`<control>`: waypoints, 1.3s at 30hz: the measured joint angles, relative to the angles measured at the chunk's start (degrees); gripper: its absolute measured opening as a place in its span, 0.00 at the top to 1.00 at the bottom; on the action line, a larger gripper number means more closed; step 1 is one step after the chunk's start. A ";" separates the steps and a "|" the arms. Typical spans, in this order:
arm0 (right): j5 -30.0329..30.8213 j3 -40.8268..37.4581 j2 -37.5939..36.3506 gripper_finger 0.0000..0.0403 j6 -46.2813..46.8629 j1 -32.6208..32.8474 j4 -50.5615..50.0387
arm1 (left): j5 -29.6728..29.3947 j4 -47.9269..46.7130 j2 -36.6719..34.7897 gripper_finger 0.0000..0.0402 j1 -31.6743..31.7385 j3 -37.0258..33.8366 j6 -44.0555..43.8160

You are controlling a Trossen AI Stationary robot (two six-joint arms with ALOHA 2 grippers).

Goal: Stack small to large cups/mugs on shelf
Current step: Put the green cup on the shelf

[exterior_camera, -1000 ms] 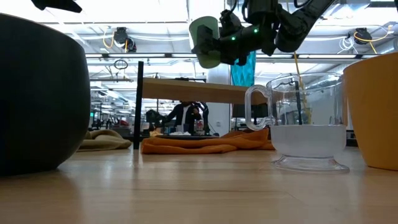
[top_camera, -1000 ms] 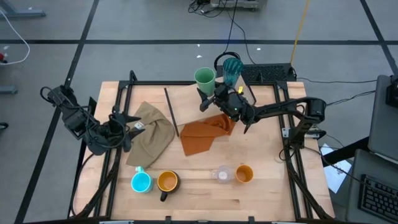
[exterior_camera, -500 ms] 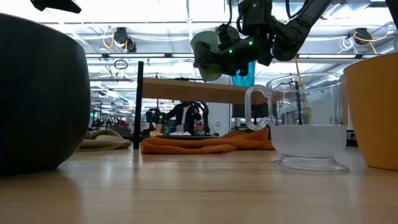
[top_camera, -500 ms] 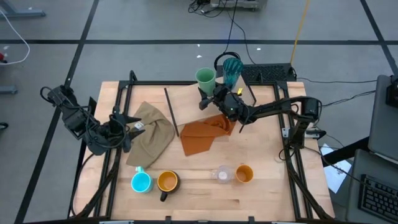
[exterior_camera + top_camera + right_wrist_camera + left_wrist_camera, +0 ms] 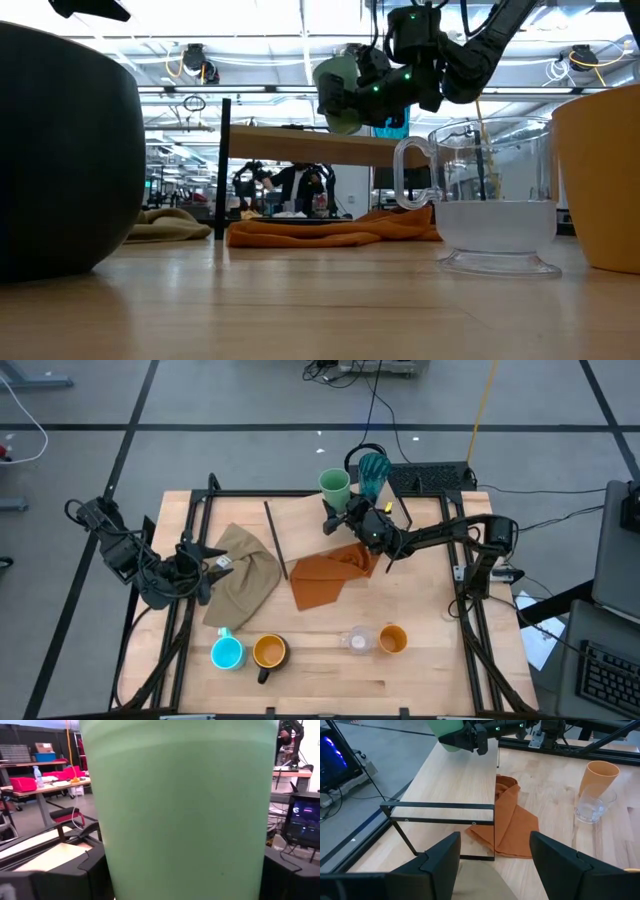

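One green cup (image 5: pixel 334 485) is sitting clamped between the right gripper's (image 5: pixel 345 512) wide-set fingers, hanging above the shelf (image 5: pixel 462 780). Just beyond is standing the teal tumbler (image 5: pixel 373 468); drifting farther risks knocking it, and a tilted release risks toppling.

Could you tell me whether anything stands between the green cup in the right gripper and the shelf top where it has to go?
Nothing visible does. The right gripper holds the green cup above the far end of the shelf, whose board is bare below it. The teal tumbler stands beside the cup, not under it.
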 joint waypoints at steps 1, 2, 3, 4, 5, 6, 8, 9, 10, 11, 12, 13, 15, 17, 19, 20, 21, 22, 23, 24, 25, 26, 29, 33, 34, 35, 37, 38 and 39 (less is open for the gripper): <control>-0.12 -0.04 0.01 0.23 0.00 -0.14 0.09 | 0.00 -0.02 0.00 0.41 0.00 -0.02 0.00; -0.18 -0.05 0.00 0.23 0.02 -0.17 0.09 | 0.00 0.00 0.00 0.40 0.00 -0.02 0.00; -0.22 -0.06 0.00 0.23 0.14 -0.17 0.09 | 0.02 0.00 0.00 0.41 0.00 -0.02 0.00; -0.22 -0.06 0.01 0.23 0.26 -0.17 0.13 | 0.02 0.00 0.00 0.41 0.02 -0.02 -0.01; -0.23 -0.06 0.00 0.23 0.40 -0.17 0.13 | 0.02 0.02 0.00 0.41 0.00 -0.02 -0.02; -0.24 -0.06 0.00 0.23 0.40 -0.17 0.15 | 0.03 0.02 0.00 0.40 0.00 -0.02 -0.02; -0.28 -0.06 0.02 0.23 0.36 -0.17 0.15 | 0.04 0.04 0.00 0.41 0.00 -0.02 -0.02; -0.30 -0.06 0.01 0.23 0.19 -0.17 0.17 | 0.04 0.07 0.00 0.41 0.00 -0.02 -0.02; -0.31 -0.06 0.00 0.23 -0.03 -0.17 0.19 | 0.04 0.09 0.00 0.40 0.00 -0.02 -0.03; -0.31 -0.06 0.00 0.23 -0.04 -0.17 0.19 | 0.04 0.09 0.00 0.41 0.00 -0.02 -0.04; -0.31 -0.06 0.00 0.23 -0.08 -0.17 0.19 | 0.04 0.11 0.00 0.41 0.00 -0.02 -0.04; -0.31 -0.06 0.02 0.23 -0.20 -0.17 0.23 | 0.04 0.13 0.00 0.41 0.00 -0.02 -0.05; -0.35 -0.06 0.00 0.23 -0.19 -0.17 0.35 | 0.04 0.11 0.00 0.40 0.00 -0.02 -0.12; -0.35 -0.06 0.00 0.23 -0.21 -0.17 0.22 | 0.04 0.13 0.00 0.41 0.00 -0.02 -0.27; -0.35 -0.06 0.41 0.23 -0.19 -0.17 0.40 | 0.07 0.12 0.00 0.41 0.00 -0.02 -0.49; -0.34 -0.06 0.83 0.23 -0.19 -0.17 0.91 | 0.07 0.12 0.00 0.41 0.01 -0.02 -0.60; -0.36 -0.07 1.13 0.23 -0.21 -0.17 0.82 | 0.07 0.13 0.00 0.41 0.02 -0.02 -0.70; -0.35 -0.08 1.50 0.23 -0.21 -0.17 0.65 | 0.09 0.13 0.00 0.40 0.00 -0.02 -0.72; -0.35 -0.08 2.07 0.23 -0.21 -0.17 1.23 | 0.09 0.13 -0.02 0.41 0.00 -0.02 -0.81; -0.34 -0.08 2.67 0.23 -0.19 -0.17 2.03 | 0.09 0.13 -0.02 0.41 0.02 -0.02 -0.81; -0.28 -0.08 3.11 0.23 -0.20 -0.17 2.34 | 0.09 0.12 -0.01 0.40 0.00 -0.02 -0.81; -0.22 -0.10 3.42 0.23 -0.35 -0.17 2.39 | 0.12 0.13 0.00 0.40 0.00 -0.02 -0.82; -0.12 -0.13 3.77 0.23 -1.41 -0.18 4.38 | 0.36 0.12 -0.01 0.40 0.00 -0.02 -0.90; 1.31 -0.10 3.76 0.23 -2.84 -0.55 4.37 | 0.76 0.12 -0.02 0.40 0.00 -0.01 -0.93; 1.33 -0.10 3.76 0.23 -2.94 -0.58 4.44 | 0.88 0.13 -0.02 0.41 0.00 -0.02 -0.96; 1.38 -0.10 3.76 0.23 -3.01 -0.58 4.50 | 0.98 0.13 0.00 0.41 0.00 -0.02 -0.96; 1.42 -0.10 3.76 0.23 -3.01 -0.59 4.49 | 0.98 0.13 -0.02 0.40 0.01 -0.02 -0.98; 1.40 -0.10 3.76 0.23 -3.02 -0.58 4.41 | 0.98 0.13 -0.02 0.41 0.00 -0.02 -1.01; 1.40 -0.10 3.76 0.23 -3.01 -0.58 4.30 | 0.98 0.13 -0.02 0.41 0.00 -0.02 -1.03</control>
